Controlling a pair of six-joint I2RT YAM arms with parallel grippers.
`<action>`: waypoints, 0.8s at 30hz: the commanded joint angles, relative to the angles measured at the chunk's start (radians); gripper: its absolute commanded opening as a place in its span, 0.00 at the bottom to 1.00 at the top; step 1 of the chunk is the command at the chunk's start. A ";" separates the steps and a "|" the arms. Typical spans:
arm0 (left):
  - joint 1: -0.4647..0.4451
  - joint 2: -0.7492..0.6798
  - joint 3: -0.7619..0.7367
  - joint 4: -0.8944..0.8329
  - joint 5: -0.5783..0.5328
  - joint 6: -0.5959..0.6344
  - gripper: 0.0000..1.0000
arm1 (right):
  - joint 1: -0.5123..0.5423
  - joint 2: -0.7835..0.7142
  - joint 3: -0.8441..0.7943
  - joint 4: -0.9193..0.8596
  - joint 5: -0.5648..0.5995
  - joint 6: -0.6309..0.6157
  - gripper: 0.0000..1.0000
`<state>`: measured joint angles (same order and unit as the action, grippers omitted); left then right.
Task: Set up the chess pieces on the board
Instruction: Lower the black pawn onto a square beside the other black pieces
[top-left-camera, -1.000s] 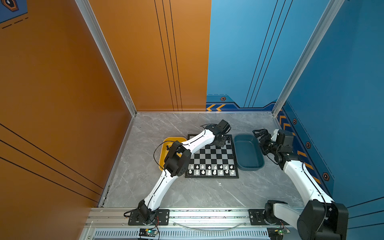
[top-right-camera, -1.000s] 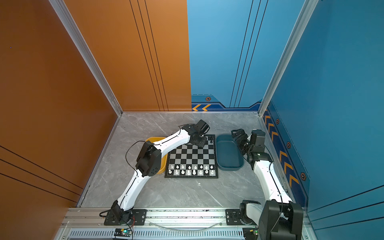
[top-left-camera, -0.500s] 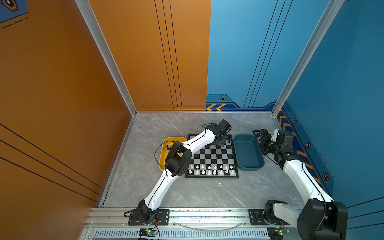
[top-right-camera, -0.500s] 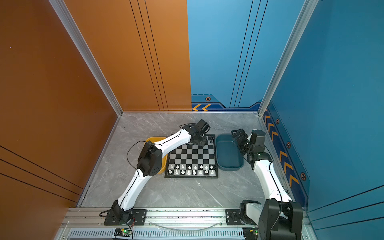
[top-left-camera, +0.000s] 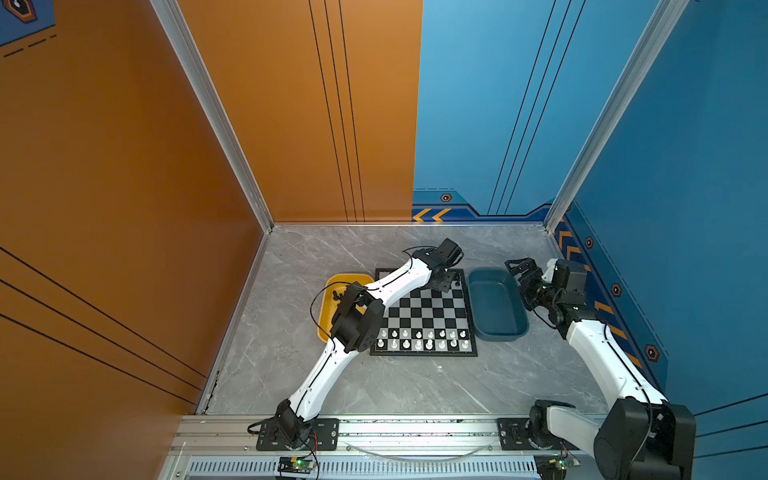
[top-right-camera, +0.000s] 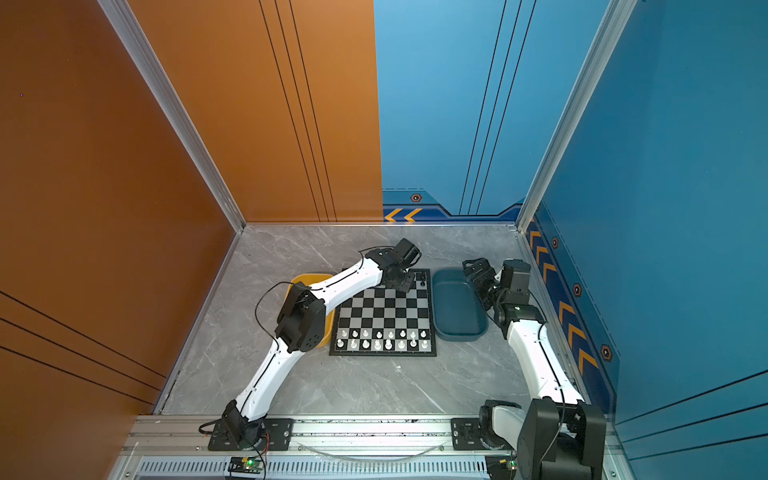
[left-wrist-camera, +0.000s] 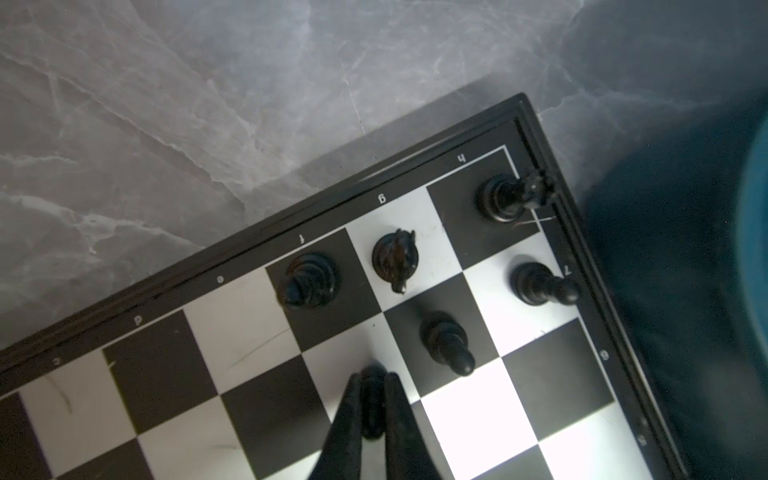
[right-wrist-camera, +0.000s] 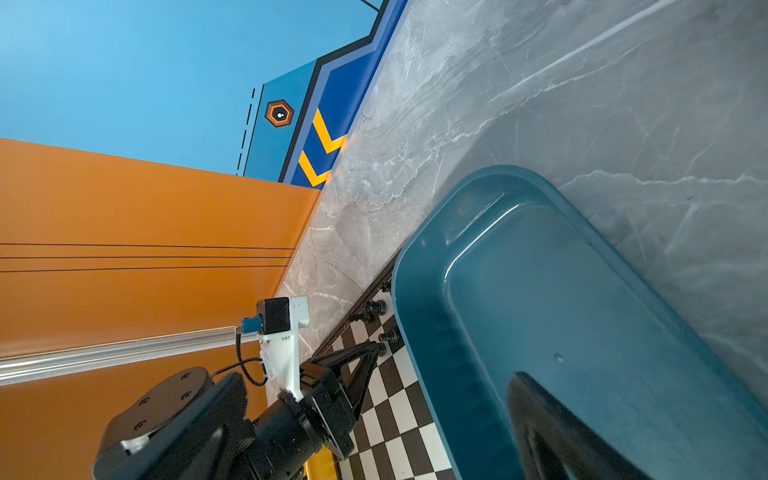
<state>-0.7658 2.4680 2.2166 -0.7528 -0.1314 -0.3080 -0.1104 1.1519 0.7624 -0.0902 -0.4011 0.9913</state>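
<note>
Left gripper (left-wrist-camera: 372, 377) pinching a black pawn (left-wrist-camera: 372, 415) at a light square of the board (left-wrist-camera: 166, 365), beside a standing pawn (left-wrist-camera: 446, 343); an uneven release could be tipping it into that neighbour.

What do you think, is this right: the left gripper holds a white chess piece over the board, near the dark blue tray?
No. The left wrist view shows a black chess piece, not white. The left gripper holds it over the board, near the dark blue tray.
</note>
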 joint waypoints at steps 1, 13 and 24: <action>-0.003 0.040 0.014 -0.034 -0.022 0.012 0.20 | -0.005 0.005 0.021 -0.006 -0.017 -0.023 1.00; -0.006 0.039 0.022 -0.044 -0.024 0.018 0.29 | -0.005 0.004 0.022 -0.005 -0.019 -0.022 1.00; -0.006 -0.034 -0.054 -0.049 -0.054 0.020 0.35 | -0.005 -0.005 0.023 -0.008 -0.022 -0.022 1.00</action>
<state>-0.7670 2.4714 2.1994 -0.7521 -0.1543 -0.2985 -0.1108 1.1519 0.7624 -0.0898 -0.4152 0.9913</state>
